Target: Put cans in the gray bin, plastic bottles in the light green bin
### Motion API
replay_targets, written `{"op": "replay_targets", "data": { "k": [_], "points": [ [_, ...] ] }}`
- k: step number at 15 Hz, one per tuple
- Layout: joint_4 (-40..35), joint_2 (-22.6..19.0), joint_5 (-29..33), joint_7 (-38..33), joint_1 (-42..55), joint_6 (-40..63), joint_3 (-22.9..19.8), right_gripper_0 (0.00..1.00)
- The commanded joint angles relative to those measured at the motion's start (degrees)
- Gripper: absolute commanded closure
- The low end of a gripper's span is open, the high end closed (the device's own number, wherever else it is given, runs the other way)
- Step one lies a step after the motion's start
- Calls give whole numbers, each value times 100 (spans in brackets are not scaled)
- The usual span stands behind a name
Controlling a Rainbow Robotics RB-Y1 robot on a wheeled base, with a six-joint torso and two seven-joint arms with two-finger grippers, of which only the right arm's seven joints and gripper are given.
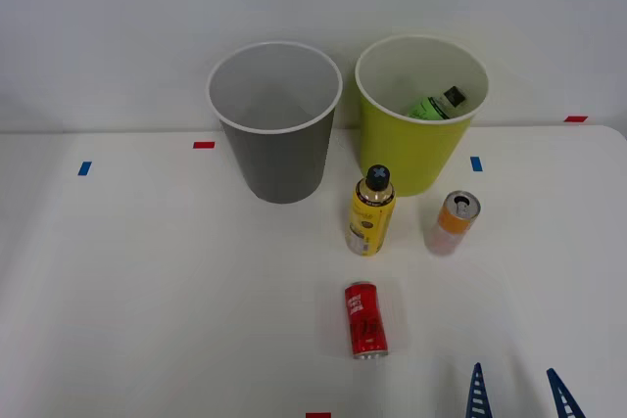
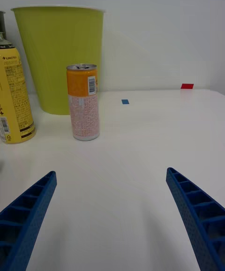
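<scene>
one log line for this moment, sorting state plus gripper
gripper open, empty | green bottle in green bin | gray bin empty | yellow bottle, orange can upright | red can lying

Orange-and-pink can [image 2: 84,102] beyond spread gripper [image 2: 112,219]

You face a plain white wall [image 1: 118,17] behind a white table [image 1: 147,291]. Small red tape marks [image 1: 204,145] and blue tape marks [image 1: 84,168] dot its surface. Lighting is even and soft, and shadows stay faint.
</scene>
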Motion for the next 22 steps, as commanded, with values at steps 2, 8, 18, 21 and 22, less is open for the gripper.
{"op": "replay_targets", "data": {
  "k": [2, 8, 18, 21, 22],
  "points": [
    [0, 0, 0, 0, 0, 0, 0, 20],
    [0, 0, 0, 0, 0, 0, 0, 20],
    [0, 0, 0, 0, 0, 0, 0, 20],
    [0, 0, 0, 0, 0, 0, 0, 20],
    [0, 0, 0, 0, 0, 0, 0, 20]
  ]
}}
